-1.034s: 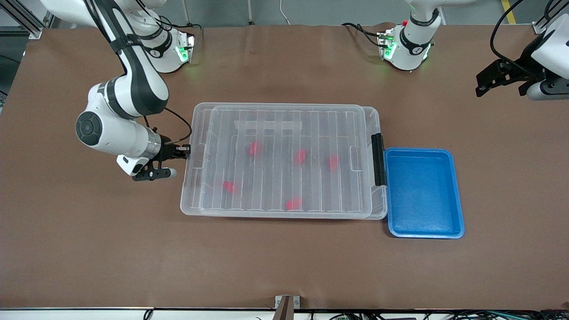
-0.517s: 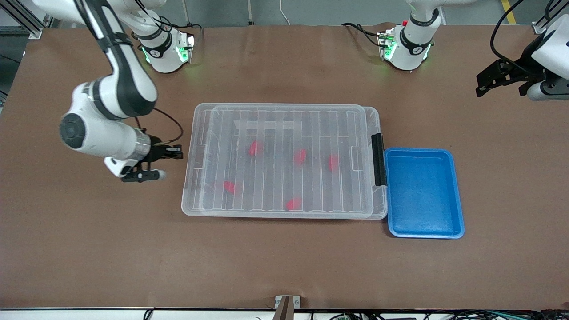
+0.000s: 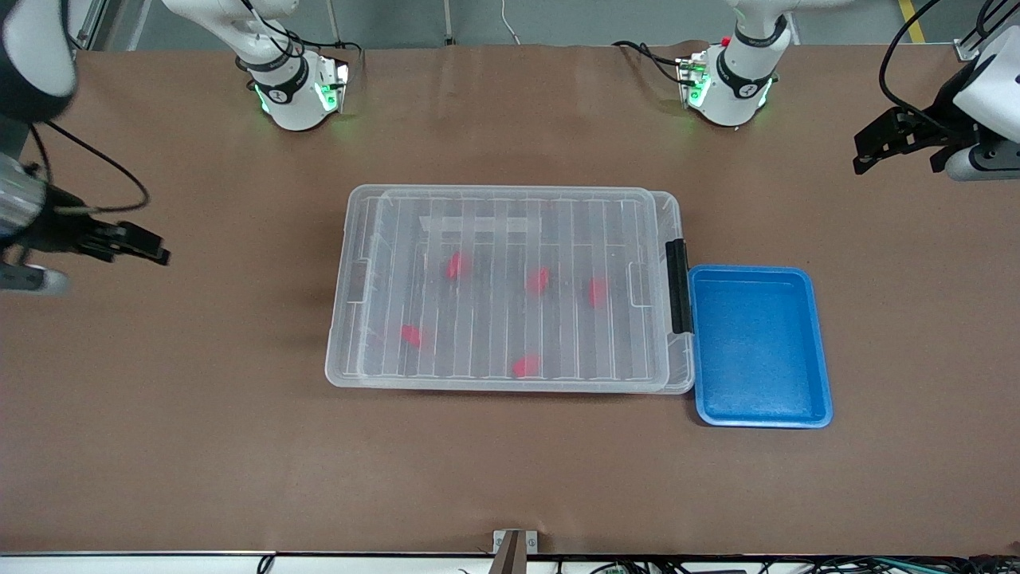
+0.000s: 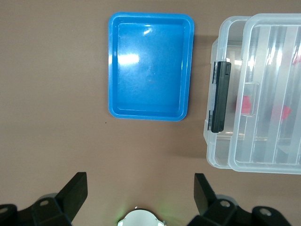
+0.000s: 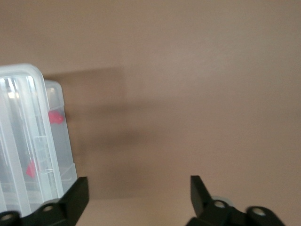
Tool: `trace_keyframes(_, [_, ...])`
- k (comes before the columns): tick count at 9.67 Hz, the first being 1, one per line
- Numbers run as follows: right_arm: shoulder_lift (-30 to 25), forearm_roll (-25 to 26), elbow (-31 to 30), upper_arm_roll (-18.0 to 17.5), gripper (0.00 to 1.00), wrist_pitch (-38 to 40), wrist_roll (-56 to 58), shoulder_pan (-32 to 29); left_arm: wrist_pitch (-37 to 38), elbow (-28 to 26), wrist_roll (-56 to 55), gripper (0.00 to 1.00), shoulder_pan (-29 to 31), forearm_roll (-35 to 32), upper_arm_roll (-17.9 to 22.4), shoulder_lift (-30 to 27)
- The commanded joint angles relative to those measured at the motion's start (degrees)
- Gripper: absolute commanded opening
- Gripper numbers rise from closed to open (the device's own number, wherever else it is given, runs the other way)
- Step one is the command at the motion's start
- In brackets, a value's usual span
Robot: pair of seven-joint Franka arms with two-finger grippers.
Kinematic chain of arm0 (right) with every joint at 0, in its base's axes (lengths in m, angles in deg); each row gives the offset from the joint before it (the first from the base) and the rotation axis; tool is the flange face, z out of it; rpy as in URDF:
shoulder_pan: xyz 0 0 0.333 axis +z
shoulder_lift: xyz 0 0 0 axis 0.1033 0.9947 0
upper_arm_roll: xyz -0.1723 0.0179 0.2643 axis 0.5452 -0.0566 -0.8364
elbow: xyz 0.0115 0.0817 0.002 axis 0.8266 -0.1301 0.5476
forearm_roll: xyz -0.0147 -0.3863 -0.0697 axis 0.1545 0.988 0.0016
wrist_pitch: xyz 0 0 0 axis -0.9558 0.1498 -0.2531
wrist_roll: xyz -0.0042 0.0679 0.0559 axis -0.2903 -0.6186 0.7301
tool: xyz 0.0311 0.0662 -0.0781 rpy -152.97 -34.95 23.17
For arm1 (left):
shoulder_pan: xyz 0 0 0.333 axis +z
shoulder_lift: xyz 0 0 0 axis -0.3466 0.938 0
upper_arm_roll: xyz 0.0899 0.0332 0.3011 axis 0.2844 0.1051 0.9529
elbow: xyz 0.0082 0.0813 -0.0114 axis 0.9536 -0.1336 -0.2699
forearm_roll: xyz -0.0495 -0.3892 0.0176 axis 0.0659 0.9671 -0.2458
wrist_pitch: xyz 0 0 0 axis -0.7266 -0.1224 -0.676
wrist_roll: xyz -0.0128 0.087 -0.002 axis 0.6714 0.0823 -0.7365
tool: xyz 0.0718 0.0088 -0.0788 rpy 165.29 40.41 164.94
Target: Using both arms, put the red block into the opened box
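The box [image 3: 510,199] lies in the middle of the table with its ribbed clear lid [image 3: 494,319] resting on it and its black latch [image 3: 677,287] at the left arm's end. Several red blocks, five of them [image 3: 539,280], show through the lid. My right gripper [image 3: 147,247] hangs open and holds nothing, over bare table away from the box, toward the right arm's end. In the right wrist view it [image 5: 138,186] has the box's corner [image 5: 33,141] beside it. My left gripper [image 3: 872,147] waits open over the table's left-arm end, also seen in its own wrist view [image 4: 140,181].
A blue tray [image 3: 761,347] holding nothing sits against the box's latch end, and shows in the left wrist view [image 4: 150,73] beside the box [image 4: 254,141]. The two arm bases [image 3: 291,96] [image 3: 729,88] stand along the table's robot edge.
My right gripper was shut at the box's end a second ago. It has opened, let go and drawn away toward the right arm's end of the table. The left arm has not moved.
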Motion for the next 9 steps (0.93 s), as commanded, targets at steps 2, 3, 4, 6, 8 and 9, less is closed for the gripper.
trace_keyframes(2, [-3.0, 0.9, 9.9, -0.6, 1.00, 14.3, -0.1, -4.0, -0.3, -0.7, 0.7, 1.00, 0.1, 0.1, -0.1, 0.7])
trace_keyframes(3, [-3.0, 1.2, 10.2, -0.3, 1.00, 15.1, -0.3, -3.9, -0.3, -0.5, 0.3, 1.00, -0.1, 0.1, -0.1, 0.7])
trace_keyframes(4, [-3.0, 1.3, 9.9, -0.2, 1.00, 15.8, -0.7, -4.0, -0.3, -0.4, 0.6, 1.00, -0.2, 0.2, -0.1, 0.7])
trace_keyframes(6, [-3.0, 1.5, 9.9, -0.2, 1.00, 14.6, -0.7, -3.8, -0.3, -0.3, 0.8, 1.00, -0.2, 0.4, -0.1, 0.7])
trace_keyframes(8, [-3.0, 1.5, 9.8, -0.2, 1.00, 14.5, -0.5, -3.6, -0.3, -0.3, 0.8, 1.00, -0.2, 0.4, -0.1, 0.7])
trace_keyframes(9, [-3.0, 1.7, 9.8, -0.3, 1.00, 14.5, -0.2, -3.6, -0.3, -0.4, 0.7, 1.00, -0.2, 0.5, -0.1, 0.7])
